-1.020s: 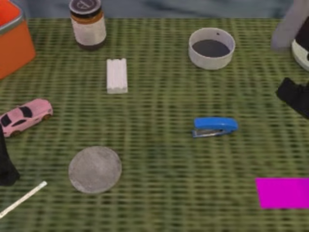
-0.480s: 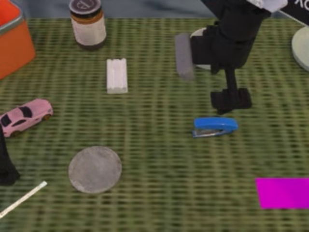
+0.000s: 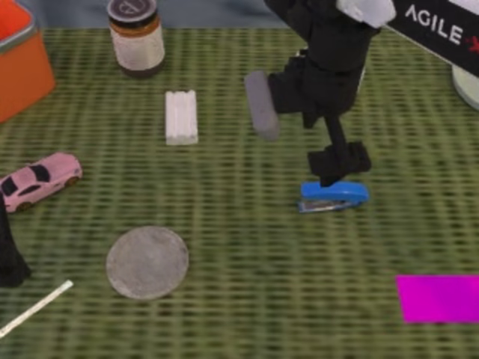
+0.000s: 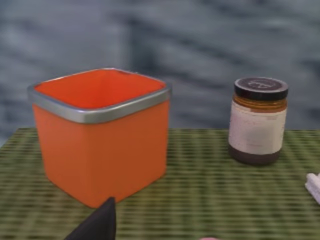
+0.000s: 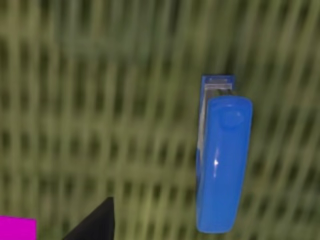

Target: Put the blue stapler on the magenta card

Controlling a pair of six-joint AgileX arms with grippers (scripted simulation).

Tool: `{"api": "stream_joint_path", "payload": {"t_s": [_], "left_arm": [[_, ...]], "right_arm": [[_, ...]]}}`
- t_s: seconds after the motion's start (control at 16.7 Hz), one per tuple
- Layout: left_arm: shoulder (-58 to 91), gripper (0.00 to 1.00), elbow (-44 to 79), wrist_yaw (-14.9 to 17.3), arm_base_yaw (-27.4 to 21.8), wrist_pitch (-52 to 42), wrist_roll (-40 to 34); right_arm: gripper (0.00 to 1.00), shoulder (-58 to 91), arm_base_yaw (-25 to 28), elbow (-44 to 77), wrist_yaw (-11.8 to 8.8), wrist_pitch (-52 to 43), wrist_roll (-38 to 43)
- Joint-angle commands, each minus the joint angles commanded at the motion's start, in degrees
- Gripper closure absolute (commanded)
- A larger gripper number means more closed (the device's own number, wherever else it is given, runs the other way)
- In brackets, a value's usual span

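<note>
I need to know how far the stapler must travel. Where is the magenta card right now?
In the top view, the magenta card lies flat at the table's right edge near the bottom, apart from the blue stapler, which sits up and to its left.

The stapler [image 3: 334,197] lies on the mat [image 3: 247,247], well left of the card [image 3: 438,298] and farther back. The disc [image 3: 147,262] sits far to the stapler's left, nearer the front. The right gripper [image 3: 338,161] hangs just behind the stapler, perhaps touching it.
</note>
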Motion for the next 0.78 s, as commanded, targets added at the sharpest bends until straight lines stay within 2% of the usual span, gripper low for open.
{"api": "stream_joint_path", "payload": {"t_s": [0.24, 0.6, 0.78], "left_arm": [[0.0, 0.0, 0.0, 0.0, 0.0, 0.0, 0.0], [0.0, 0.0, 0.0, 0.0, 0.0, 0.0, 0.0], [0.0, 0.0, 0.0, 0.0, 0.0, 0.0, 0.0]], "right_arm": [[0.0, 0.07, -0.09, -2.45, 0.0, 2.42, 0.01], [0.0, 1.85, 0.19, -15.56, 0.02, 17.92, 0.29], [0.0, 2.48, 0.27, -18.6, 0.03, 21.09, 0.3]]}}
